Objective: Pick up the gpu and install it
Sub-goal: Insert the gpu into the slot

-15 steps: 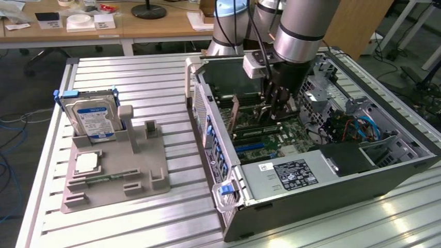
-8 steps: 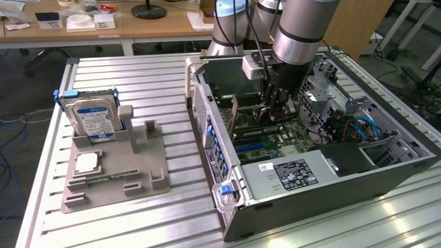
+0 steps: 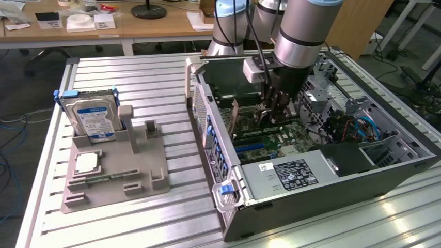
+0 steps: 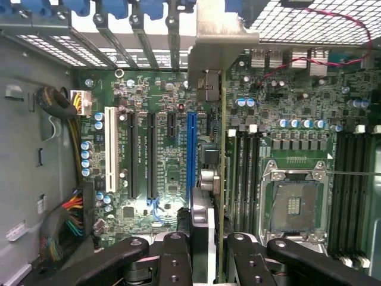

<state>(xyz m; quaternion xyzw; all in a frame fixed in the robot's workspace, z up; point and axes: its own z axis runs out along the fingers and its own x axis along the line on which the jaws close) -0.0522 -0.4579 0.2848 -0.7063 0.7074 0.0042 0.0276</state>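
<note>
hand (image 4: 205, 250): grasping gpu (image 4: 221, 179) by its top edge, fingers (image 4: 175, 256) clamping both faces, inside the case (image 3: 310, 201).
gpu: hanging edge-on straight below hand, over the board (image 4: 155, 149), bracket (image 4: 217, 53) at the rear slot openings, just beside the blue slot (image 4: 191, 149).
handling: prob. light, stiff, fragile; gripping bare board edges looks safest.
room: tight; RAM slots (image 4: 244, 161) crowding one side, case wall beyond bracket, cables (image 4: 65, 220) well apart from hand.

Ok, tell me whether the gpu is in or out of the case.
In: the hand holds the gpu edge-on above the motherboard.
</note>
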